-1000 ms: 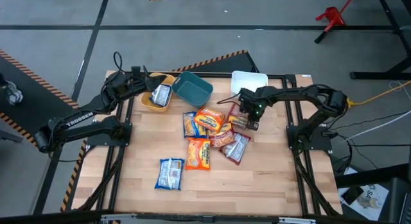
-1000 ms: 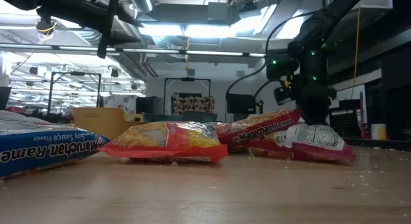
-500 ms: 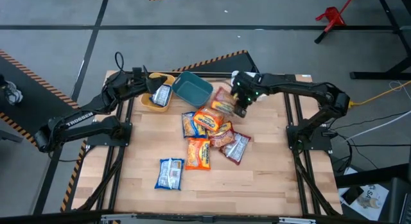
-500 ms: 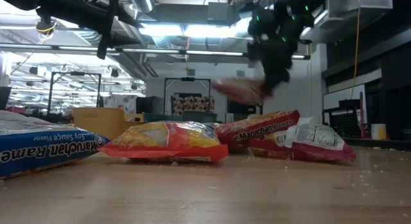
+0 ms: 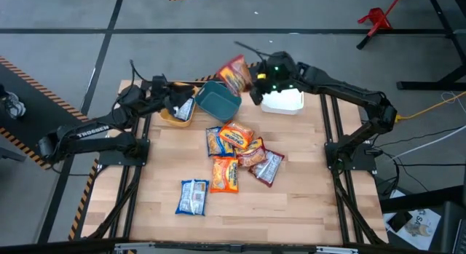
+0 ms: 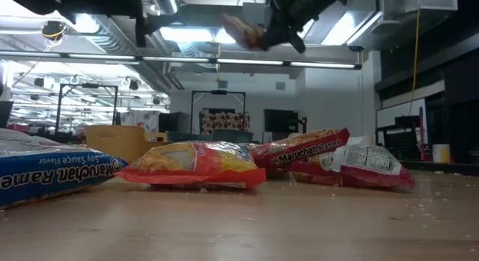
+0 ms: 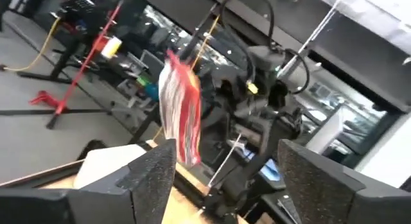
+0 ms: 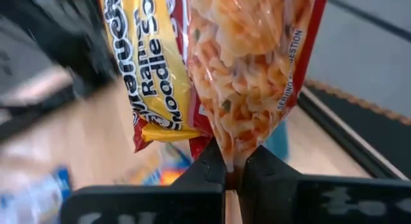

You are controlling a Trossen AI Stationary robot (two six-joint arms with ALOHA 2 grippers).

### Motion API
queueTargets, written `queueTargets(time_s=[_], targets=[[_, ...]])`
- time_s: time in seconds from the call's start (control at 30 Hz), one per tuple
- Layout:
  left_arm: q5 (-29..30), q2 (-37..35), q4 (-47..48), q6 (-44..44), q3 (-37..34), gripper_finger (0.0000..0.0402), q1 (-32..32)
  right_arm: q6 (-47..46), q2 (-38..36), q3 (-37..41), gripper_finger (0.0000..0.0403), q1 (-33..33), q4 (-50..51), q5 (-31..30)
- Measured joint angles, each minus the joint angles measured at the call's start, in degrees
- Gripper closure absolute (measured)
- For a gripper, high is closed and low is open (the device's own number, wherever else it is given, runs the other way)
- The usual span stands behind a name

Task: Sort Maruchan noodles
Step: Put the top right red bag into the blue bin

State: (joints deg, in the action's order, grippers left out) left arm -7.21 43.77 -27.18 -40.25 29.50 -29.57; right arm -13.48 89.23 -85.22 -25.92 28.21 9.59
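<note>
Left end effector [image 5: 169,101]: yours hovers over the yellow bin [image 5: 179,110] at the table's far left, fingers [image 7: 151,176] spread and empty; a blue-white packet [image 5: 182,107] lies in the bin just beneath it.
Teal bin [image 5: 217,100]: sits between the two end effectors, just below the raised packet.
Right end effector [image 5: 253,78]: yours is lifted high over the far edge, pinching a dark red packet [image 8: 257,70] by its seam, so the packet hangs beyond the fingertips.
White bin [image 5: 282,101]: lies just beneath the right wrist.
Packets on the table [image 5: 239,148]: the orange-yellow and red pile lies nearer than the right end effector, with a blue-white one [image 5: 193,196] close beside it at the front.
Doing it well: I judge you should settle the swinging packet squarely over its bin, lower it, then release, keeping clear of the left arm.
</note>
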Motion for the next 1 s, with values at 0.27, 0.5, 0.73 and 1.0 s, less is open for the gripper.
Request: queueTargets(time_s=[0.27,0.5,0.73,1.0], targets=[[5.7,7.4,-5.9,5.4,0.0,0.0135,2.2,-4.1,0.2,-0.5,0.0403,0.1,-4.5,-1.0],[6.2,13.4,-12.6,6.4,0.0,0.0135,3.9,-5.4,1.6,-0.5,0.0403,0.9,-5.2,-2.5],[5.8,17.3,-13.4,6.5,2.3,0.0135,4.6,-4.8,3.0,-0.5,0.0403,3.4,-6.6,-4.2],[6.0,19.7,-12.8,7.6,4.1,0.0135,4.5,-4.5,3.4,-0.5,0.0403,5.0,-8.0,-5.5]])
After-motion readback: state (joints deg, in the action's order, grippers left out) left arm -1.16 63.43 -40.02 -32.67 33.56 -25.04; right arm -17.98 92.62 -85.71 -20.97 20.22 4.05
